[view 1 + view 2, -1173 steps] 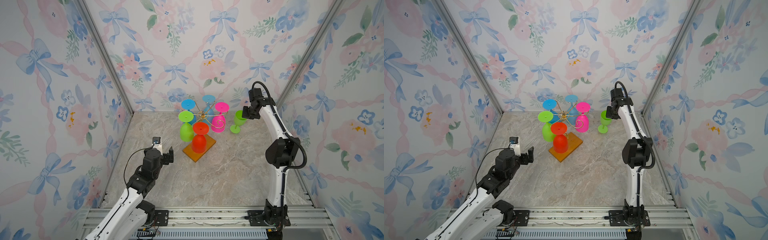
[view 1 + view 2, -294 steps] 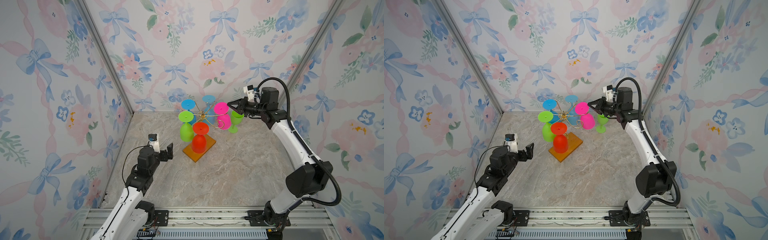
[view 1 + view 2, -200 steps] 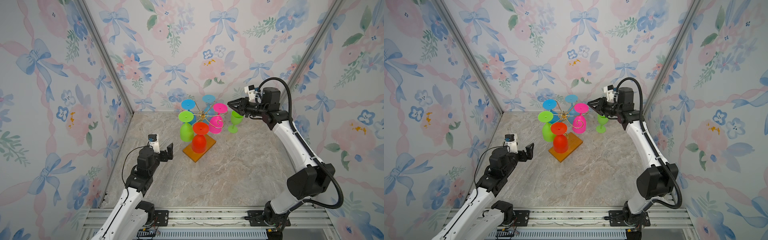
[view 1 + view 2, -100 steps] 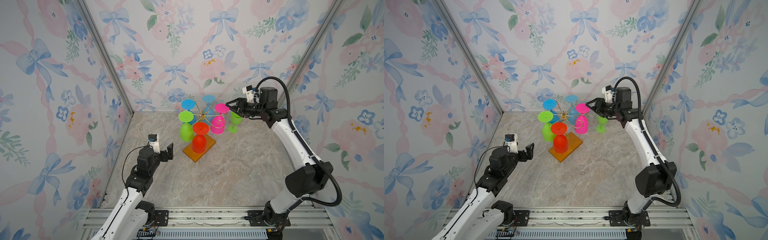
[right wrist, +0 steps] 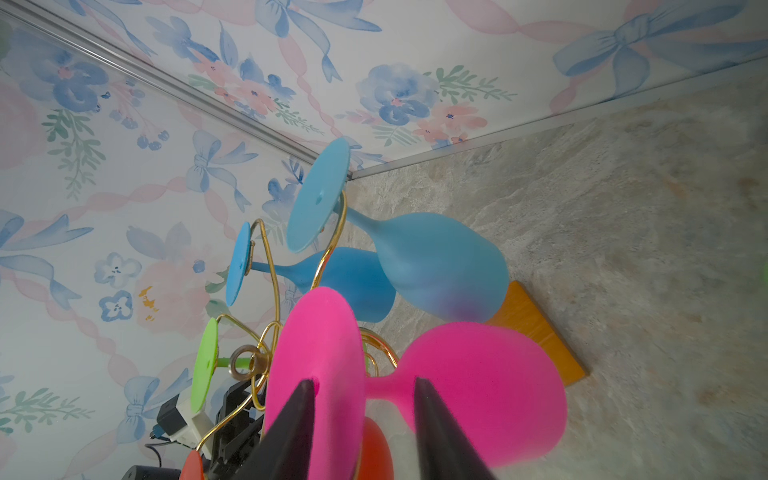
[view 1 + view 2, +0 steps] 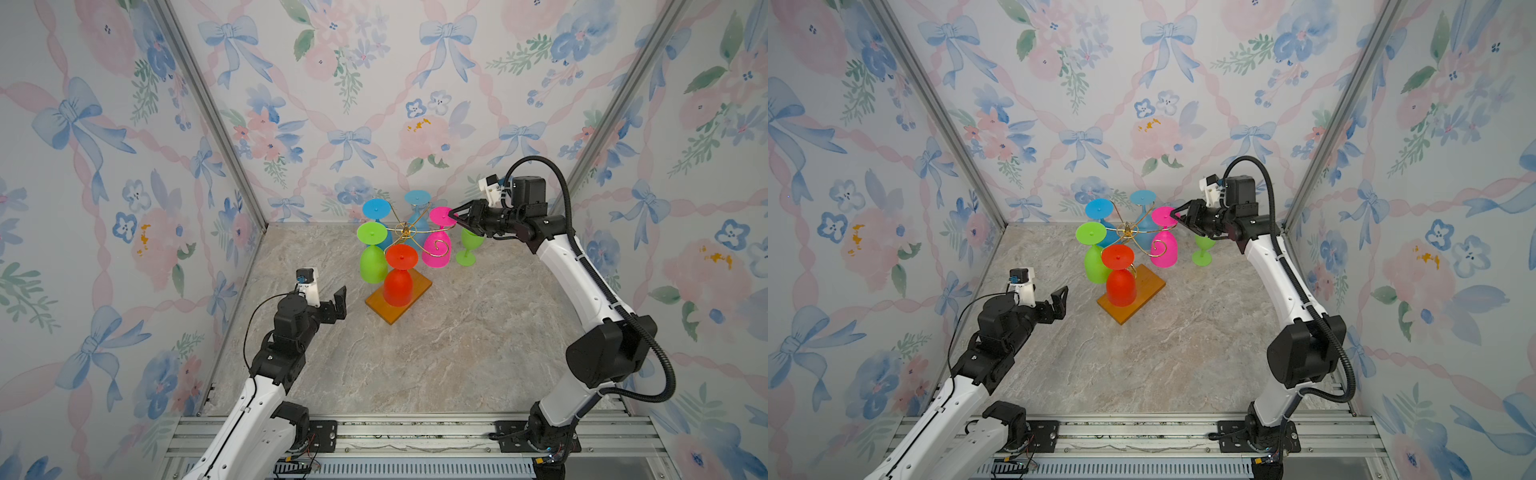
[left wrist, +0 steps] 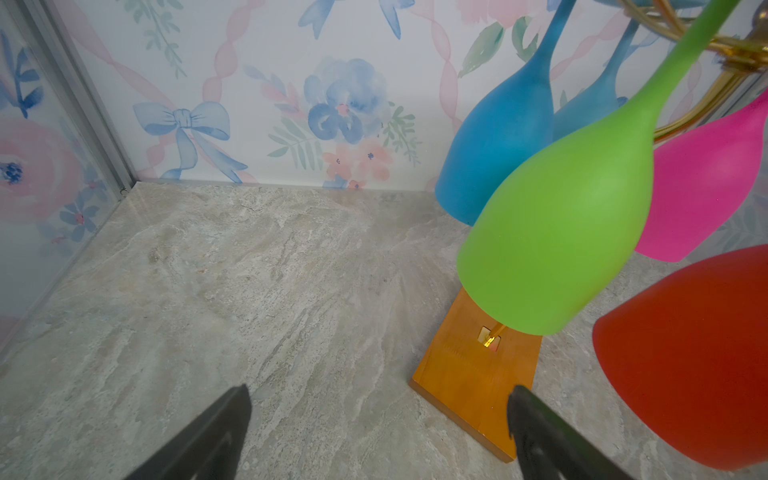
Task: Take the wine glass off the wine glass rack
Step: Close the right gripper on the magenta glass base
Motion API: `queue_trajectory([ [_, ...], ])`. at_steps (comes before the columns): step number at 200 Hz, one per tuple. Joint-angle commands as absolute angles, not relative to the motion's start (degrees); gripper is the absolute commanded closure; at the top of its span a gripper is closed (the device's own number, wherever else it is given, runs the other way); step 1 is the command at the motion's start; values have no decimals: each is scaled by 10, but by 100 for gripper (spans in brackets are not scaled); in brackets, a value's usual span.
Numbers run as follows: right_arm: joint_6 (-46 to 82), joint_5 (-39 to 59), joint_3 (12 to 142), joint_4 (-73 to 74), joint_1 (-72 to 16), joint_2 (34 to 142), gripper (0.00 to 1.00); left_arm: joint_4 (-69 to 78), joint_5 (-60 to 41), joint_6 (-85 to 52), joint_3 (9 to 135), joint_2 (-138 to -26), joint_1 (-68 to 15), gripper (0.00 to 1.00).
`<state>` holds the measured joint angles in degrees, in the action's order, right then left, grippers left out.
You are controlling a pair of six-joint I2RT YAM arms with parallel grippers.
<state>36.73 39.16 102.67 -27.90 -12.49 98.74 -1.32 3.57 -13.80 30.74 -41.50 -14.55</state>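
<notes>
One rail (image 6: 395, 432) runs along the near edge, and two arms rise from it. The left gripper (image 6: 336, 300) hovers over the near left of the table (image 6: 415, 365), jaws spread wide and holding nothing. In the left wrist view the base (image 7: 469, 374) lies just beyond its fingers.

The rack (image 6: 404, 229) stands past mid-table, toward the far wall, with its wooden base set askew to the table's edges. Six glasses show in all, and five of them hang bowl-down from the rack.

- **Nearest:** one red glass (image 6: 398, 282), its bowl over the base.
- **Left and a little farther:** one green glass (image 6: 372, 266).
- **Right side:** the pink glass (image 6: 434, 261), with one bare gold curl (image 6: 438, 248) of the rack in front of its bowl.
- **Farthest:** two blue ones, a left blue glass (image 6: 376, 209) and a back blue glass (image 6: 417, 198).

The sixth, a standing green glass (image 6: 469, 243), is upright on the table just right of the rack. It is apart from the rack and partly hidden by the right arm.

The right gripper (image 6: 455, 219) reaches in from the right at the height of the feet. Its jaws are partway apart, astride the rim of the pink foot (image 5: 316, 353). One finger (image 5: 291, 428) lies over the foot's flat face and the other finger (image 5: 440, 428) is on the bowl side, beside the stem. A gap shows between the rim and that second finger, so the pincer is not clenched on the glass. The pink glass hangs from its arm of the rack.

Three floral walls (image 6: 374, 104) close the scene at left, right and far.
</notes>
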Motion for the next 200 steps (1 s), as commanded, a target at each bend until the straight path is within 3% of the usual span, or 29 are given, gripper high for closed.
queue_trajectory([
  [1, 365, 392, 1047, -285, -128, 997, 67, -2, 37, -144, 299, -409, -142, 2],
  [86, 379, 388, 1046, -272, -119, 988, 84, -2, 37, -143, 299, -408, -142, 2],
  [200, 407, 388, 1031, -256, -116, 951, 92, -2, 36, -144, 299, -406, -142, 2],
])
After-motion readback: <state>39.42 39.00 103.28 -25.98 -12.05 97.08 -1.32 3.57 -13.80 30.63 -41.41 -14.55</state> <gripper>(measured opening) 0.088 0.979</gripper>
